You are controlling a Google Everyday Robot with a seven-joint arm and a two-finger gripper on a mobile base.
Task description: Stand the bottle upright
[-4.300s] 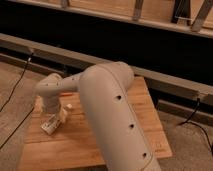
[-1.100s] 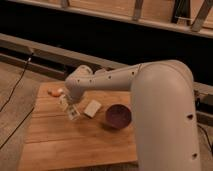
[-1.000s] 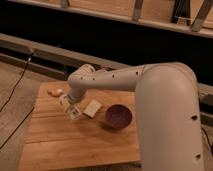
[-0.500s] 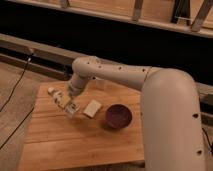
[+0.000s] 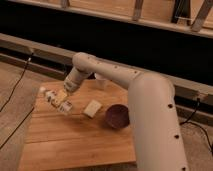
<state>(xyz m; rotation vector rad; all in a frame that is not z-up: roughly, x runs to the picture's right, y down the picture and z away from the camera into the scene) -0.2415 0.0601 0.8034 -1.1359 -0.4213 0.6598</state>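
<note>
The bottle (image 5: 56, 101) is a small clear plastic bottle with a white cap and a pale label. It is tilted over the left part of the wooden table (image 5: 75, 140), with its cap pointing up and to the left. My gripper (image 5: 63, 97) reaches down from the wrist at the upper left and is shut around the bottle's middle. I cannot tell whether the bottle's lower end touches the table top.
A flat beige square block (image 5: 92, 108) lies right of the bottle. A dark maroon bowl (image 5: 117, 116) sits further right. A white paper cup (image 5: 101, 80) stands at the table's back edge behind my arm. My large white arm covers the table's right side. Cables lie on the floor to the left.
My gripper has shut around the bottle, risen with it and turned. The block and the bowl have not moved.
</note>
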